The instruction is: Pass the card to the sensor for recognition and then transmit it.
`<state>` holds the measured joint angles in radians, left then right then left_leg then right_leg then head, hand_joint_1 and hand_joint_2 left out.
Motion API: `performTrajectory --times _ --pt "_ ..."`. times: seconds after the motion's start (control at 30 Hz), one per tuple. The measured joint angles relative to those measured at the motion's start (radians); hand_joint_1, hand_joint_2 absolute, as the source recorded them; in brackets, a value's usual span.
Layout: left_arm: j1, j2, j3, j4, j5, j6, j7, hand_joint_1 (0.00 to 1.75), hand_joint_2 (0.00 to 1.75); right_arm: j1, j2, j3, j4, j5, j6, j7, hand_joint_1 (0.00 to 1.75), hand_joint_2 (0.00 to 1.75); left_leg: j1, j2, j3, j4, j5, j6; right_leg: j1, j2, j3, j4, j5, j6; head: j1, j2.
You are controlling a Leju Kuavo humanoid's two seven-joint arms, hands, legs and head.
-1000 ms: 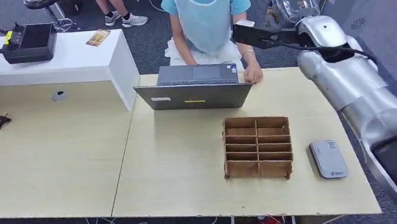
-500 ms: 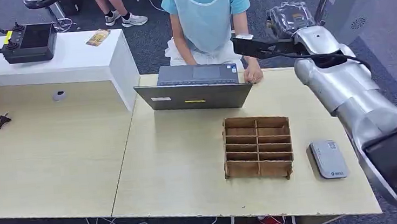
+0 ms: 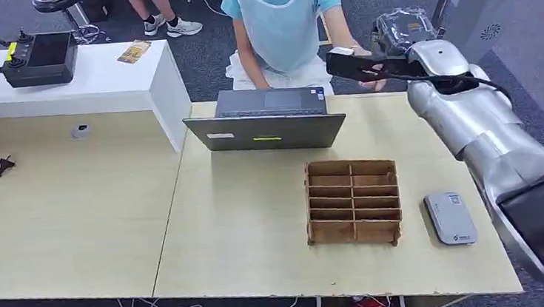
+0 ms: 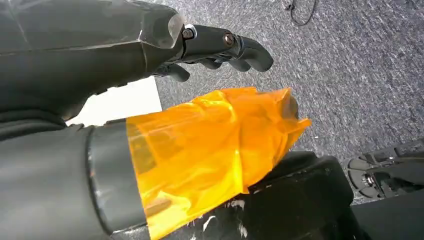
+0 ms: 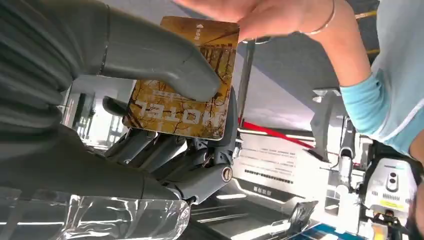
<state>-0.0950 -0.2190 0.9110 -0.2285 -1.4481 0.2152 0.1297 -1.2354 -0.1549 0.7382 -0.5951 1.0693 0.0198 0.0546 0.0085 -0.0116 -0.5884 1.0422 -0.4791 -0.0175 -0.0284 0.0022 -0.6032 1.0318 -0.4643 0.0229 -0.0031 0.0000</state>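
My right hand (image 3: 365, 66) is raised beyond the table's far edge, in front of a seated person (image 3: 283, 19). It pinches a brown hotel card (image 5: 182, 82) between its thumb (image 5: 150, 57) and dark fingers (image 5: 200, 160). The person's hand (image 5: 260, 17) touches the card's far edge; in the head view that hand (image 3: 375, 79) sits right at mine. The grey card sensor (image 3: 450, 217) lies on the table near its right edge. My left hand (image 4: 220, 47) hangs over the carpet with its fingers curled in and nothing in them.
A brown wooden divider box (image 3: 353, 201) stands on the table left of the sensor. An open laptop (image 3: 266, 120) sits at the far edge before the person. A white counter (image 3: 99, 83) with a black controller (image 3: 41, 58) is at the back left.
The person's hand has lifted from beside the laptop up to my right hand and the card. My right hand has shifted slightly to the right.
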Motion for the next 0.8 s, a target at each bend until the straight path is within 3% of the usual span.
performTrajectory --times 0.8 --pt "0.000 0.000 -0.006 0.000 0.001 0.001 0.000 0.00 0.00 0.014 0.016 -0.016 0.014 -0.001 -0.002 -0.003 1.75 1.75 0.000 0.000 0.000 0.000 0.000 0.000 0.000 0.000 0.000 0.000 0.000 0.000 0.000 0.000"
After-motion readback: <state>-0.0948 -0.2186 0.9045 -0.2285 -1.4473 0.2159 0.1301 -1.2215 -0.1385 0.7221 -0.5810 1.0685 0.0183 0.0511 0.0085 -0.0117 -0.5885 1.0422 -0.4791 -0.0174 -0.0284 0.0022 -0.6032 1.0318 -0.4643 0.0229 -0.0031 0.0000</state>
